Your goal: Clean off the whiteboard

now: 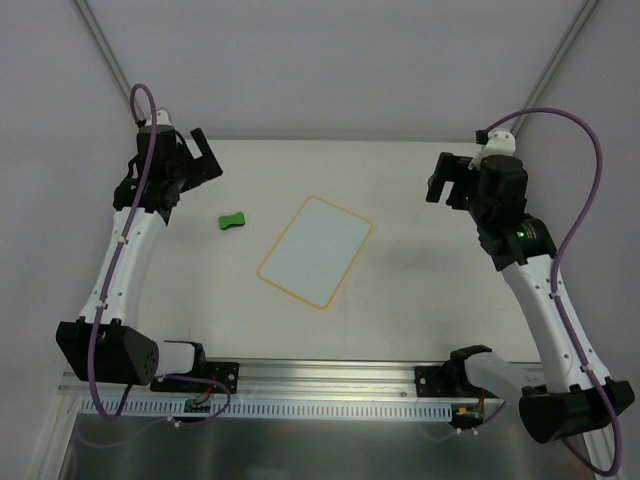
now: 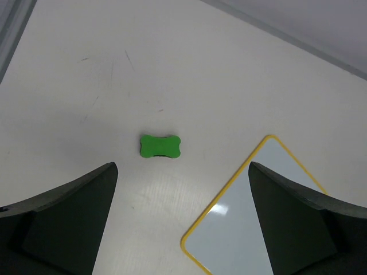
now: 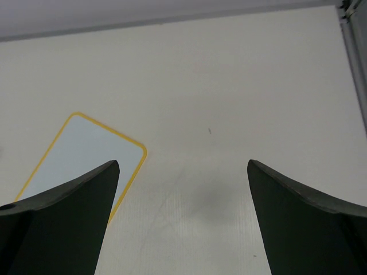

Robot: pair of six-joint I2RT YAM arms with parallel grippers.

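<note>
The whiteboard (image 1: 316, 249) lies flat and tilted in the middle of the table; its white face with a yellow border shows no marks. It also shows in the left wrist view (image 2: 246, 223) and the right wrist view (image 3: 80, 149). A small green eraser (image 1: 232, 221) lies on the table left of the board, also in the left wrist view (image 2: 160, 146). My left gripper (image 1: 198, 155) is open and empty, raised at the far left. My right gripper (image 1: 446, 178) is open and empty, raised at the far right.
The table's far edge meets a grey wall (image 1: 330, 70). A metal rail (image 1: 320, 390) with the arm bases runs along the near edge. Slanted frame posts (image 1: 100, 45) stand at the back corners.
</note>
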